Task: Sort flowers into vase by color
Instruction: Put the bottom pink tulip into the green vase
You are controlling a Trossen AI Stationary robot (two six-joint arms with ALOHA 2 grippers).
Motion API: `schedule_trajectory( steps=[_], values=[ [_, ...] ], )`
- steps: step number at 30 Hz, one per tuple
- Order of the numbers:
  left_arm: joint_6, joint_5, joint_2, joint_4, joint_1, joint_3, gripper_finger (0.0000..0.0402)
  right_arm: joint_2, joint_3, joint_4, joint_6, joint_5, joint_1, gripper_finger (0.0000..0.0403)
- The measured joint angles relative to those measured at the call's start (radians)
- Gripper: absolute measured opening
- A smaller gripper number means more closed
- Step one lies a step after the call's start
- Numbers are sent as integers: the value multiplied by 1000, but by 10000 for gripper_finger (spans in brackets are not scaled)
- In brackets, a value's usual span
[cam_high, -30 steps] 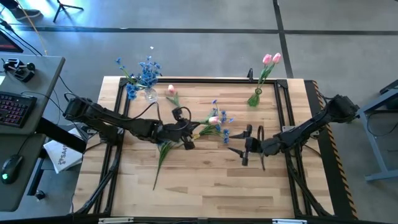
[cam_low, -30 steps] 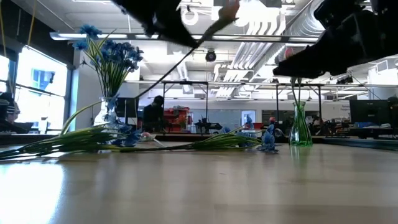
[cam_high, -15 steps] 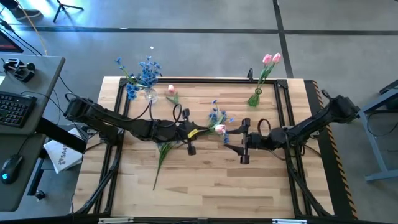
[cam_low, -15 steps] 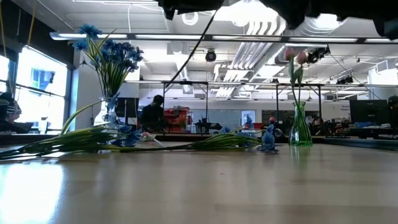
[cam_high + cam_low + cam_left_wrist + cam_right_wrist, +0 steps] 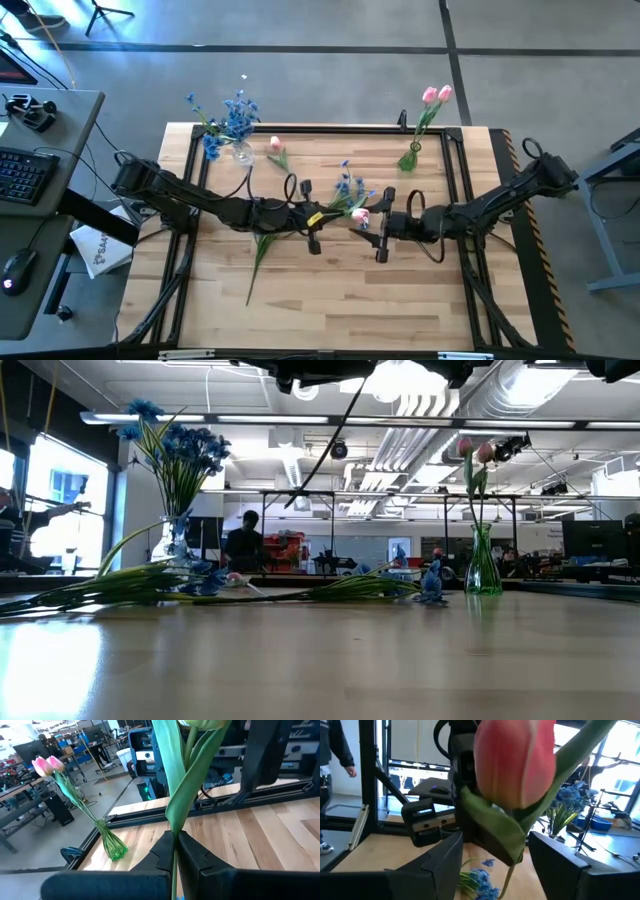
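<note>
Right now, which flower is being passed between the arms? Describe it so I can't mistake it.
Look to the middle of the light wooden table, where both arms meet. The pink tulip on a green stem hangs there above the boards, stem pinched in the left hand, head between the right hand's open fingers; the other loose stems lie flat.

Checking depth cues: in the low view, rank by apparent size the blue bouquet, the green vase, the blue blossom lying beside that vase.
1. blue bouquet
2. green vase
3. blue blossom

Distances from the camera differ, so real sizes stay unsure.
</note>
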Motion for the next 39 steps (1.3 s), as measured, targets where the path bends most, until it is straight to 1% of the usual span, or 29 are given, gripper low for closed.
schedule_trajectory(
  steps=[4, 9, 11, 16, 21, 23, 26, 27, 29, 31, 33, 35, 39],
  values=[
    [11, 0, 0, 6, 0, 0, 0, 0, 7, 6, 6, -5, -19, 179],
    [10, 11, 0, 9, 0, 0, 0, 0, 7, 25, 9, -113, -58, 135],
    [10, 21, 0, 9, 0, 0, 0, 0, 7, 26, 16, -128, -70, 121],
    [4, 21, 0, 10, 0, 0, 0, 0, 7, 23, 14, -130, -85, 81],
    [-34, 30, 0, 7, 1, 0, 3, 0, 7, 22, -17, -129, -84, 20],
    [-35, 60, 0, -2, 3, 0, 14, 0, 7, 16, -19, -122, -82, 7],
    [-57, 57, 0, -39, 4, 0, 47, -9, 7, -28, 0, -34, -80, 10],
    [-62, 44, 0, -60, 5, 0, 61, -20, 7, -60, 1, 14, -77, 9],
    [-74, -16, 0, -111, 5, 0, 87, -58, 11, -148, 3, 120, -70, 4],
    [-91, -75, 0, -162, 5, -1, 111, -115, 41, -307, 27, 229, -53, 4],
    [-120, -98, 0, -196, 5, -1, 128, -178, 100, -517, 78, 331, -40, 4],
    [-144, -100, 0, -211, 5, -1, 139, -238, 178, -766, 152, 415, -35, 3],
    [-159, -101, 0, -212, 5, -1, 146, -309, 356, -1237, 349, 551, -61, 2]
  ],
)
